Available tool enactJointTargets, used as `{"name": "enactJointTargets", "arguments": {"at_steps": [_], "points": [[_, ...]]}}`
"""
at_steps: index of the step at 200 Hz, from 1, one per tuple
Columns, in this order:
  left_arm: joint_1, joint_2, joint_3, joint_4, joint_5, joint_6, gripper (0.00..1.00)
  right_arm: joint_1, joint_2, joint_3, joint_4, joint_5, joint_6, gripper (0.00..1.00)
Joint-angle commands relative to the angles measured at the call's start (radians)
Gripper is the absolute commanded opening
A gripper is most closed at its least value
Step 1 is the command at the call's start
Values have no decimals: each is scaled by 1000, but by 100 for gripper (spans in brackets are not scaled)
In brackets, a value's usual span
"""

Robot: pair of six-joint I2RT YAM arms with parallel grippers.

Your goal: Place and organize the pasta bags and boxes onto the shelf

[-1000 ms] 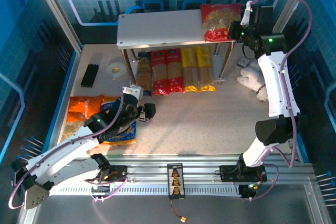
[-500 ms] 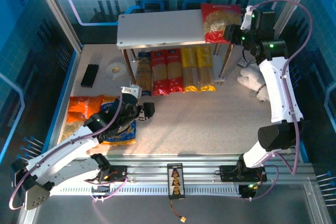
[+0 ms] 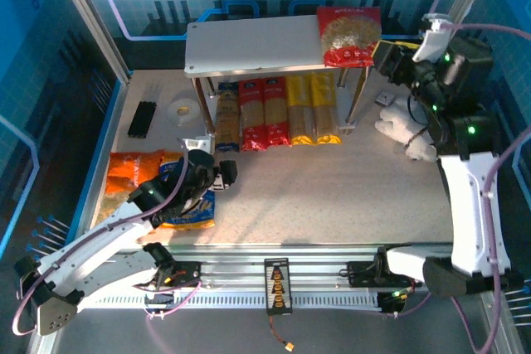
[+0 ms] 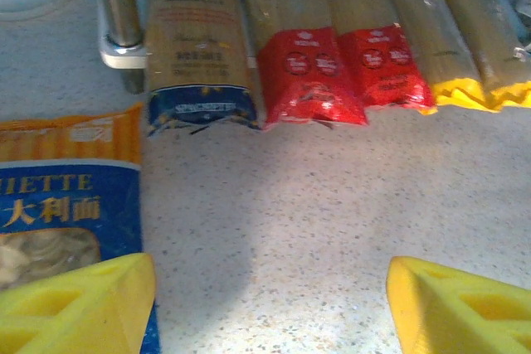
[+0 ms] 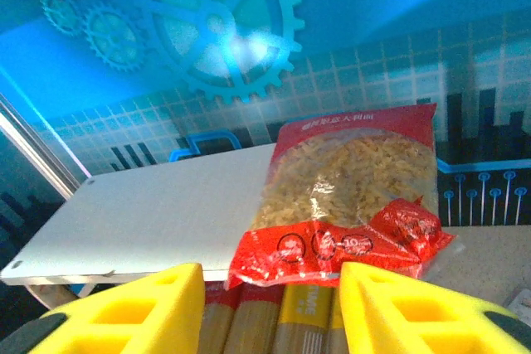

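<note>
The left gripper has its yellow fingers spread wide with nothing between them, only bare speckled tabletop. The blue bag lies flat just outside one finger and runs partly under it. The orange bag lies beyond it on that same side. Ahead of the fingertips, the blue-and-tan pack, two red packs and two yellow packs lie side by side beneath the shelf.

The right gripper is also parted and holds nothing. The red bag lies past its fingertips, apart from them, on the end of the shelf's top board, with its lower seam overhanging the edge.

The blue bag will probably be light but floppy. Its film looks slick, and the loose short pasta inside is likely to shift and sag to the low end once it is lifted. A pinch on the flat crimped seam, or across a corner where the film bunches, should hold better than a grip over the full belly. A hard squeeze risks cracking the pasta.
</note>
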Motion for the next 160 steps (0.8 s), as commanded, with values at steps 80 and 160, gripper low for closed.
{"name": "enactJointTargets", "arguments": {"at_steps": [80,160], "points": [[38,-21,-108,-181,-120,-218,84,385,-263,-636,28,75,59,52],[165,-64,-142,-246,-118,-273,88,534,-247,-970,203,-281,263,48]]}}
